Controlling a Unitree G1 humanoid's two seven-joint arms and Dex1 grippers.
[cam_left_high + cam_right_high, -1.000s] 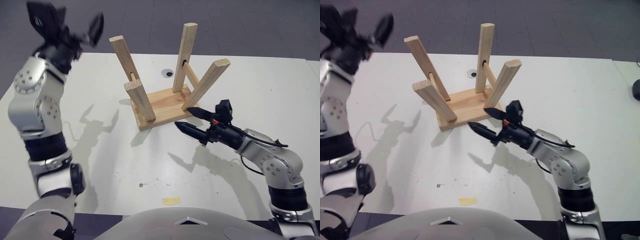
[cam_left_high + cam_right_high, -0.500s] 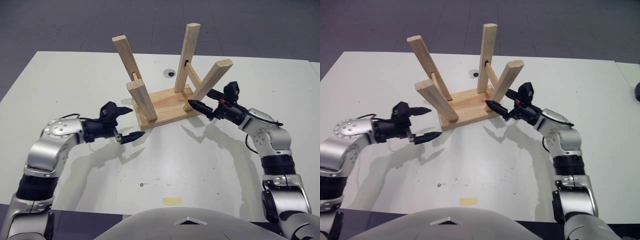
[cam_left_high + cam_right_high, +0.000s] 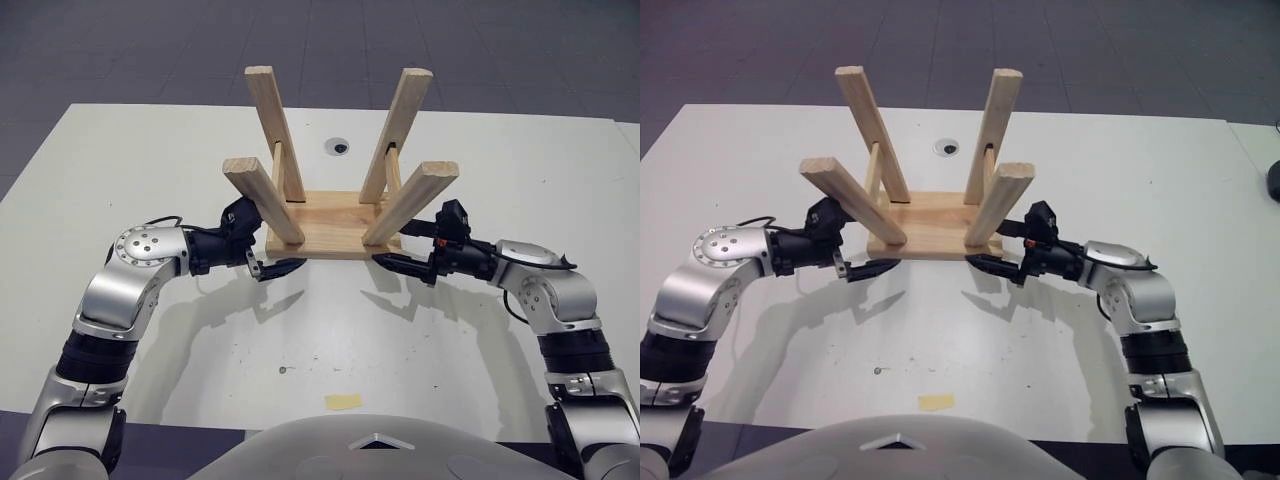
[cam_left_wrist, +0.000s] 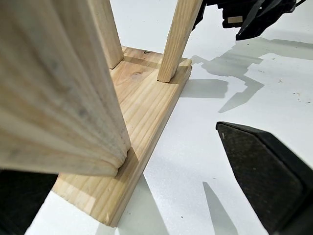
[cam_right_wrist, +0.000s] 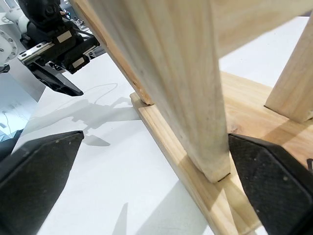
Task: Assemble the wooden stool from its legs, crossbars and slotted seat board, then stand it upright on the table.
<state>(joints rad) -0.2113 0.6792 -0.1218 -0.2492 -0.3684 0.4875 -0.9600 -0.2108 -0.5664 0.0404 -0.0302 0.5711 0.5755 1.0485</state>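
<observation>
Now that it has swung down, the left gripper (image 3: 272, 252) sits at 8 o'clock of the stool (image 3: 330, 215), jaws apart astride a leg (image 3: 258, 198); stool inverted on the table (image 3: 150, 150), now turned square-on. Right gripper (image 3: 392, 247) mirrors at 4 o'clock, jaws apart; assembly looks done, only the flip remains.

Left tool (image 3: 268, 246) spread wide, elbow bent outward; right tool (image 3: 401, 248) likewise parted, forearms pointing inward
</observation>
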